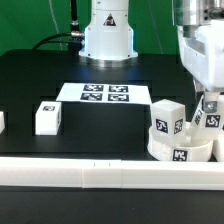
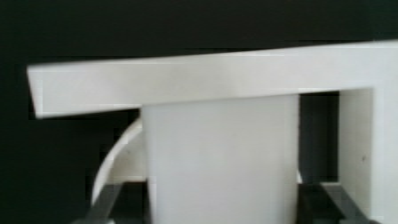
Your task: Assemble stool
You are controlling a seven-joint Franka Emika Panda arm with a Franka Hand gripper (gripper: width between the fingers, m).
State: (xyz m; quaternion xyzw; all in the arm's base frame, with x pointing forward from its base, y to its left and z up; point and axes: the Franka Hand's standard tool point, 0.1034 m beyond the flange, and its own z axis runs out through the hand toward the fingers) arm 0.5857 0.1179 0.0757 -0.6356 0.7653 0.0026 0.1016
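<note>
Closest to us, a long white border rail runs along the front edge of the black table. We think it is there so the parts cannot slide off. Just behind it, near the front corner on the exterior view's right, sits the round seat disc. It lies flat and low, so the legs can go in from above. The first leg block stands up on top of it, and it looks to us like it is already in its place. Right beside it, on the side toward the exterior view's right, the gripper comes straight down over the disc. It is closed on the second leg block. In the wrist view we see this white block squeezed between the two dark fingers. It is held at a slant, and we guess its end is meant to meet the disc. We cannot tell if it touches the disc yet. The third leg block waits alone on the table, well apart, toward the edge on the exterior view's left. It is out of the arm's way there. Farther back, in the middle of the table, lies the flat marker board. At the back edge stands the white robot base.
</note>
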